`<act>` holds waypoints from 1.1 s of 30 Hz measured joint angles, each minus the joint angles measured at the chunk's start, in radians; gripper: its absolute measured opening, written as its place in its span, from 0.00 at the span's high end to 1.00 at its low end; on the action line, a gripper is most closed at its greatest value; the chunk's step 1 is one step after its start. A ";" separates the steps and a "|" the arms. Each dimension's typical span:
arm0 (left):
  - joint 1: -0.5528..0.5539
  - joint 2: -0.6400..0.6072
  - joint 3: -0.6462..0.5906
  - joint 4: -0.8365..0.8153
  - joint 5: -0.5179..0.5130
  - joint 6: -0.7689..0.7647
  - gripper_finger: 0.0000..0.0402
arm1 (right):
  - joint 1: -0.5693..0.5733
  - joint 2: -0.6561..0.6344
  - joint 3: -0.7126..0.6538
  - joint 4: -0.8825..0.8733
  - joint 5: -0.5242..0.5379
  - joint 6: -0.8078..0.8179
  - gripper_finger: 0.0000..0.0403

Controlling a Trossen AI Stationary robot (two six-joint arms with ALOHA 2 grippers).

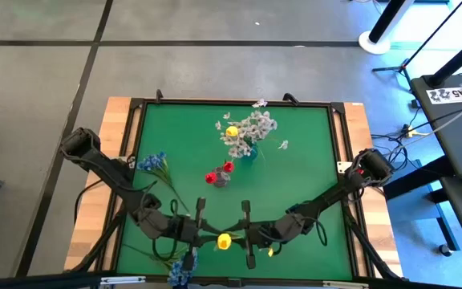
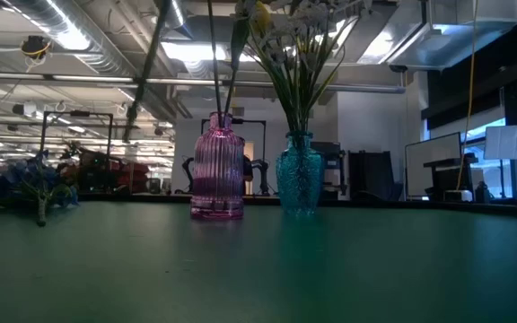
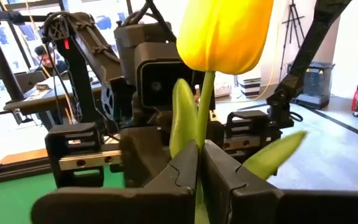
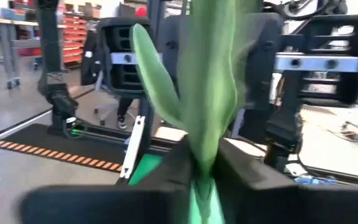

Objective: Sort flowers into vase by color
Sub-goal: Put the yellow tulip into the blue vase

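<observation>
Green table (image 1: 295,177): carrying every item listed below; both arms are reaching in from the left and right sides and meeting close to the near edge.

Left gripper (image 1: 201,233): its fingers (image 3: 179,177) still shut on the stem of the yellow tulip (image 1: 224,240), just under the bud, as the left wrist view is showing.

Right gripper (image 1: 247,235): facing the left one, pinching the same stem lower down among the leaves. The handover is looking under way; the left should be releasing only once the right is holding firm, or the stem is likely to twist or drop.

Teal vase (image 2: 298,184): holding white sprays and one yellow bud, so probably where this tulip is going; stem end should be entering upright.

Pink vase (image 2: 218,178): standing just beside it, holding red buds.

Blue sprays (image 1: 154,163): lying loose near the left edge, unsorted.
</observation>
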 joint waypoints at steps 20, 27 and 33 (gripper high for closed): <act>-0.091 -0.135 0.000 -0.650 0.024 -0.364 0.71 | 0.081 -0.347 0.000 -0.436 0.679 -0.196 0.98; -0.112 -0.062 0.000 -0.664 0.021 -0.405 0.74 | -0.084 -0.403 0.000 -0.543 0.620 -0.194 0.98; -0.127 -0.038 0.000 -0.672 0.018 -0.449 0.76 | -0.198 -0.404 -0.002 -0.564 0.475 -0.194 0.99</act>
